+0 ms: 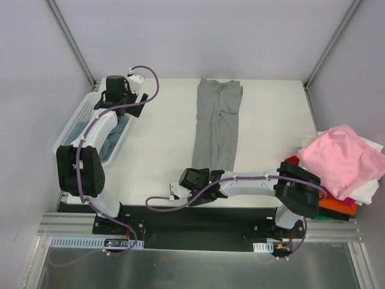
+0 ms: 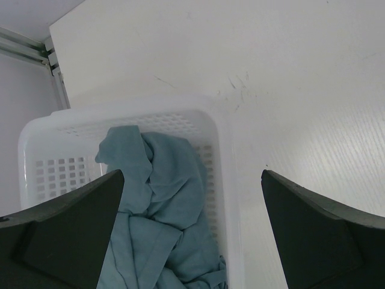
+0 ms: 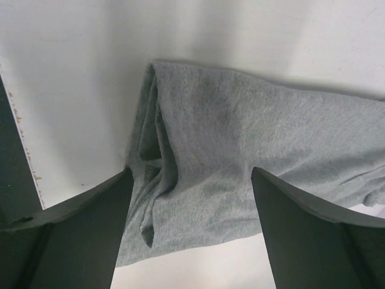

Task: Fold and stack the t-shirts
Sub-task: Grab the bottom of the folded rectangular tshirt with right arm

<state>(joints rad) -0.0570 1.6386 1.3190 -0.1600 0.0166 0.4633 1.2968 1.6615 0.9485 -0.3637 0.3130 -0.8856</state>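
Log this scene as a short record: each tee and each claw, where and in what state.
grey tee: folded lengthwise into a long strip, flat in the middle
blue tee: crumpled in the basket
pink tee: on top of other tees, far right
left claw: open, above the basket
right claw: open, over the grey tee's near end

Basket (image 1: 73, 123) left, folded t-shirt (image 1: 218, 123) centre, t-shirt pile (image 1: 344, 162) at right edge

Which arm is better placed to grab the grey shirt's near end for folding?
Right. The right gripper, open, sits at the near end of the grey shirt; the left gripper hangs over the basket holding the blue shirt.
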